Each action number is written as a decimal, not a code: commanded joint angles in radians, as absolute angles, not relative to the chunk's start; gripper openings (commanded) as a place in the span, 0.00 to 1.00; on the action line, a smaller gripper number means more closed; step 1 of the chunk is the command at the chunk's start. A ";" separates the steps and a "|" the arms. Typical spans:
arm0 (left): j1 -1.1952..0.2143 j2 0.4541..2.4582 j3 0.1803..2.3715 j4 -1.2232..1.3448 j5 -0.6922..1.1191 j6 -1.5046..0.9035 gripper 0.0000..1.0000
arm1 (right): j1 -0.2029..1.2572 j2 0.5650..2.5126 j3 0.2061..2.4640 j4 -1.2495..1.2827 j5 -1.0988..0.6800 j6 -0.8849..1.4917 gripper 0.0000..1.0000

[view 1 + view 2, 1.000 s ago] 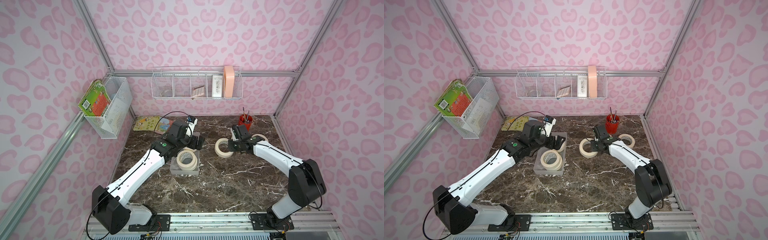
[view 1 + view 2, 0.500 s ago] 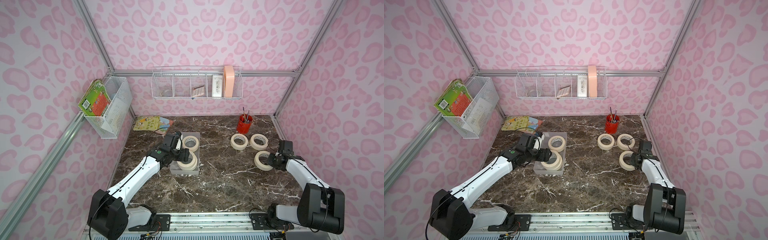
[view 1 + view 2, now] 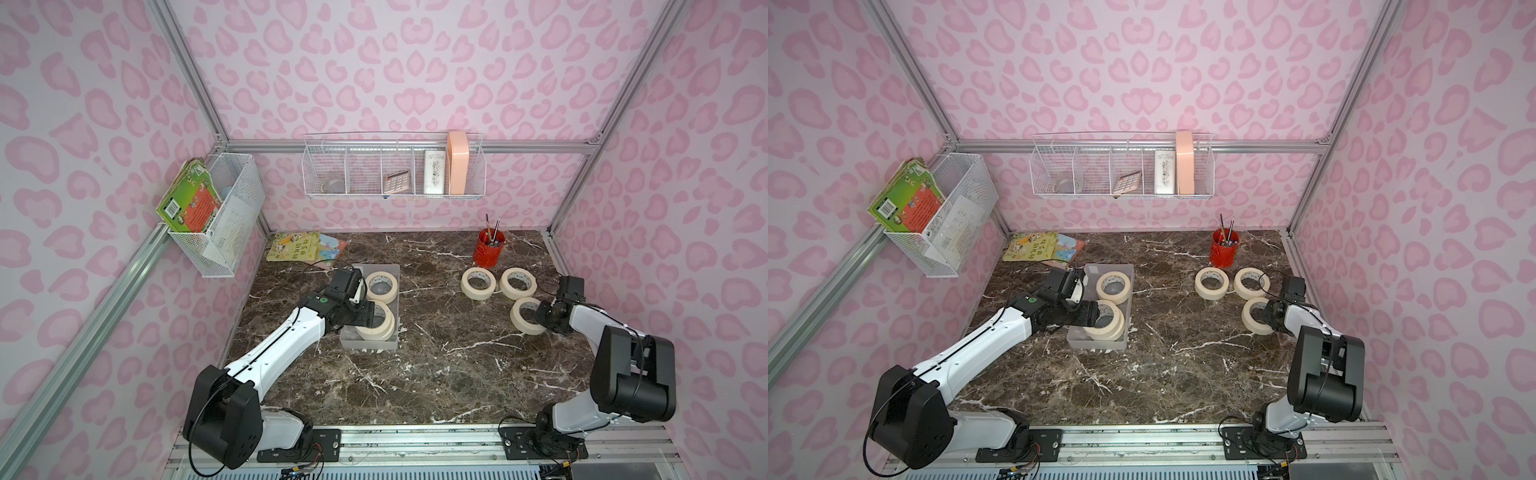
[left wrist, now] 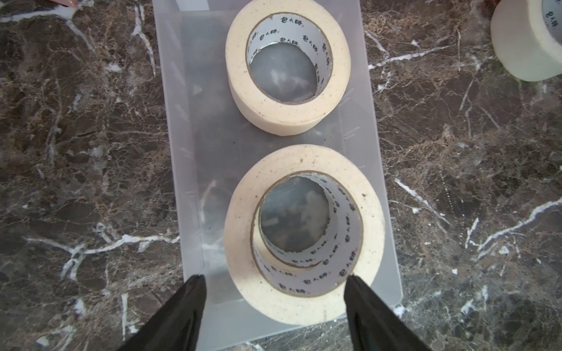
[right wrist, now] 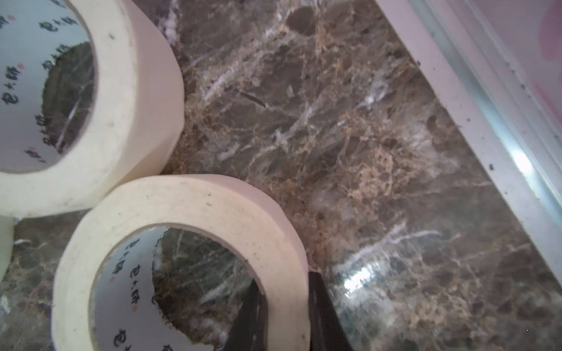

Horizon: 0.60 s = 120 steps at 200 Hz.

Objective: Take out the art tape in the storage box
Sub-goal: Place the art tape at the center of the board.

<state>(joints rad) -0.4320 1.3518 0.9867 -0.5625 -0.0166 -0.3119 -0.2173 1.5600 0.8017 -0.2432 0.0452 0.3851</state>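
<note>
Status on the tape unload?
Left gripper open over two-roll stack in storage box, lone roll beside. Right gripper shut on wall of removed roll. Nothing blocking.

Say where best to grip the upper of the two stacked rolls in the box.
Pinch the wall of the upper roll from above, one jaw in the open core, one outside: it lies flat, hole up, in the storage box.

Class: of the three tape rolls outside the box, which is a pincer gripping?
The masking tape roll nearest the robot: the right pincer clamps its wall; others lie free.
</note>
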 commanded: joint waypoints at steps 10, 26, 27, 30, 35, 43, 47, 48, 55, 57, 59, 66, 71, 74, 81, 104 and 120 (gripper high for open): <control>-0.431 1.349 0.979 -0.588 -0.040 -0.325 0.73 | -0.194 1.606 0.806 -0.197 0.049 0.394 0.00; -0.431 1.344 0.977 -0.595 -0.050 -0.324 0.73 | -0.183 1.596 0.810 -0.212 0.071 0.394 0.04; -0.431 1.344 0.977 -0.596 -0.050 -0.324 0.73 | -0.182 1.594 0.810 -0.214 0.074 0.394 0.06; -0.431 1.343 0.977 -0.598 -0.053 -0.324 0.73 | -0.179 1.585 0.810 -0.220 0.083 0.394 0.11; -0.431 1.342 0.979 -0.601 -0.057 -0.324 0.73 | -0.173 1.570 0.812 -0.233 0.104 0.394 0.24; -0.431 1.341 0.980 -0.604 -0.061 -0.323 0.73 | -0.163 1.540 0.816 -0.258 0.146 0.394 0.39; -0.431 1.341 0.980 -0.607 -0.063 -0.322 0.73 | -0.157 1.525 0.821 -0.275 0.169 0.394 0.43; -0.431 1.341 0.980 -0.607 -0.063 -0.321 0.73 | -0.156 1.520 0.822 -0.279 0.175 0.394 0.44; -0.432 1.340 0.982 -0.610 -0.066 -0.320 0.73 | -0.143 1.492 0.833 -0.308 0.212 0.391 0.48; -0.432 1.341 0.983 -0.610 -0.066 -0.320 0.73 | -0.140 1.485 0.836 -0.316 0.221 0.391 0.49; -0.431 1.342 0.983 -0.611 -0.066 -0.319 0.72 | -0.136 1.478 0.839 -0.324 0.229 0.390 0.50; -0.431 1.344 0.984 -0.613 -0.070 -0.319 0.72 | -0.120 1.453 0.852 -0.350 0.250 0.388 0.51; -0.431 1.346 0.985 -0.614 -0.073 -0.318 0.72 | -0.106 1.438 0.861 -0.367 0.261 0.386 0.52; -0.431 1.348 0.986 -0.616 -0.075 -0.319 0.72 | -0.098 1.430 0.868 -0.378 0.265 0.386 0.52; -0.431 1.349 0.986 -0.618 -0.077 -0.318 0.71 | -0.073 1.411 0.883 -0.399 0.266 0.385 0.52; -0.431 1.357 0.985 -0.617 -0.081 -0.319 0.69 | 0.035 1.384 0.941 -0.454 0.246 0.387 0.52; -0.431 1.373 0.982 -0.604 -0.096 -0.318 0.69 | 0.134 1.391 0.986 -0.489 0.225 0.386 0.52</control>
